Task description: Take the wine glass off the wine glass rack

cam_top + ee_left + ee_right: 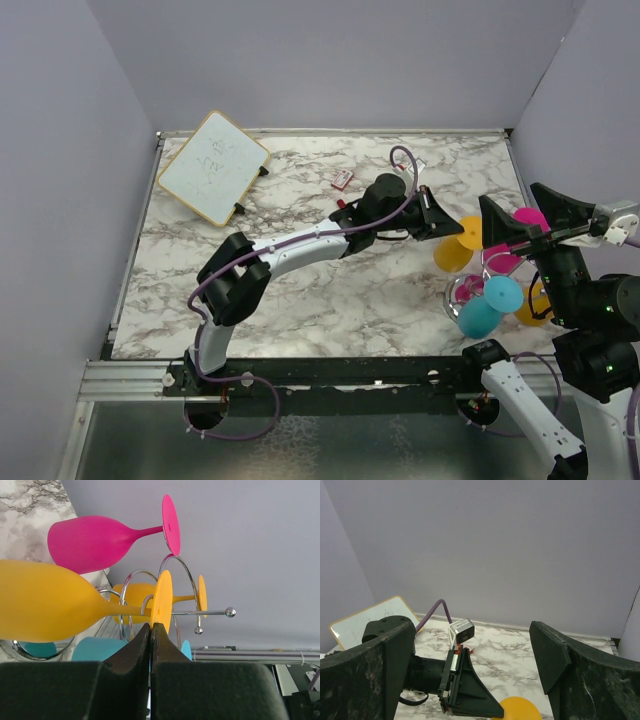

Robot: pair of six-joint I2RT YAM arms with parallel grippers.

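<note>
Stretching left arm point(300, 245) low across table point(330, 310) to rack point(187, 580) at its right edge, pinching left gripper point(151, 630) shut on foot rim of yellow glass point(45, 602) hanging upside down there. Holding right gripper point(470, 630) raised beside rack, gaping wide, empty.

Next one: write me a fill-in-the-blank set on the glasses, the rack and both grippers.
The left gripper pinches the foot of a glass coloured ___. The right gripper is ___. In the left wrist view, the highest glass on the rack is ___. Missing: yellow; open; pink.
</note>
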